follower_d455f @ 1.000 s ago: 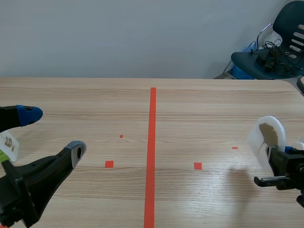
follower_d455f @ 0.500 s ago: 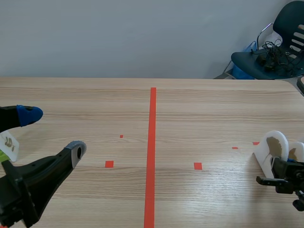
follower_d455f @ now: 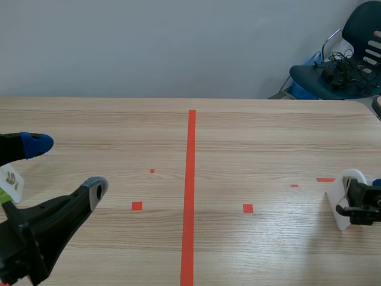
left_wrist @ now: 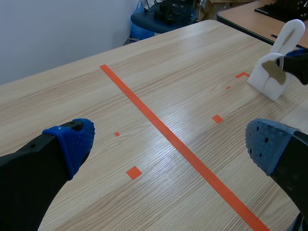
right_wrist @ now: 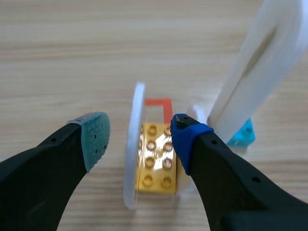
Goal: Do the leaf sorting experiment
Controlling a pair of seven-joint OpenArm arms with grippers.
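Observation:
A white card [right_wrist: 132, 144] stands edge-on on a yellow studded brick [right_wrist: 154, 161], on the table between the fingers of my right gripper [right_wrist: 139, 134]. A narrow gap shows between the grey-green pad and the card, so this gripper is open. Beside it a taller white card [right_wrist: 260, 67] leans on a blue brick [right_wrist: 241, 134]. In the scene view the card [follower_d455f: 343, 196] sits at the far right with my right gripper [follower_d455f: 357, 202] against it. My left gripper [follower_d455f: 65, 167] hovers wide open at the lower left, holding nothing. The left wrist view shows both cards [left_wrist: 274, 72] far ahead.
Another white card with a green patch [follower_d455f: 11, 186] stands at the left edge behind my left gripper. A dark chair with cables [follower_d455f: 339, 65] is beyond the table's far right corner. The red centre tape line [follower_d455f: 190, 179] runs down the table.
My right gripper has carried the white card down and to the right, from raised above the table to standing on it at the right edge. The left arm has not moved.

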